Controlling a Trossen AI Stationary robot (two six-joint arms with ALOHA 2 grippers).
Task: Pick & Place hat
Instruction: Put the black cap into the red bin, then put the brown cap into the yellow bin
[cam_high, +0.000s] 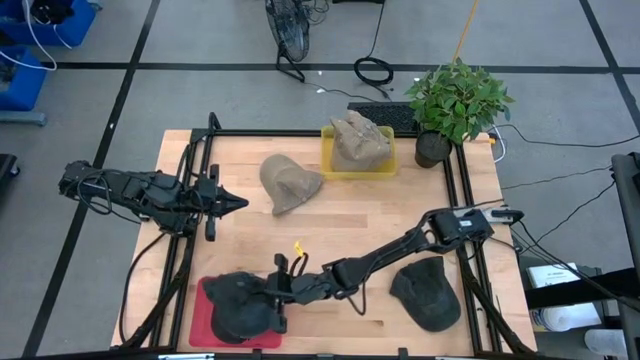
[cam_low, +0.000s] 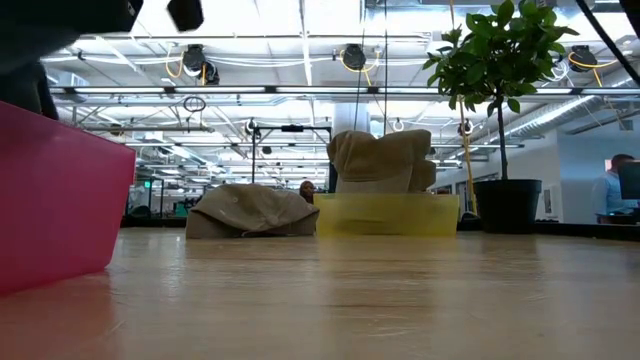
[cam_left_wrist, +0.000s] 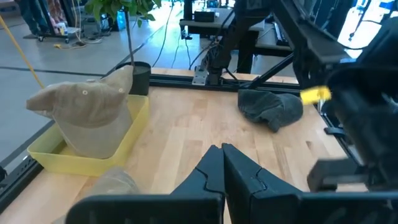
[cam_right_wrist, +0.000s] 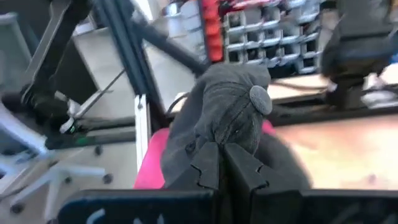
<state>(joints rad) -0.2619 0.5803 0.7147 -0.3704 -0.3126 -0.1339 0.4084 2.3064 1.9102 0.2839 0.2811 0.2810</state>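
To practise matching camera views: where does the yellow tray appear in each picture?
High view: yellow tray at the table's far edge, beside the potted plant.
Low view: centre, plant to its right.
Left wrist view: left side, under a tan hat.
Right wrist view: not in it.
Shared landmark: the plant.

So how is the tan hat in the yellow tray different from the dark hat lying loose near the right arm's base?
The tan hat in the tray is light brown; the loose dark hat is charcoal grey. The tan one sits inside the yellow tray at the table's far edge, while the dark one lies flat on bare wood at the near right. The tan hat stands taller; the dark one looks flattened. Both are soft caps, and neither is held.
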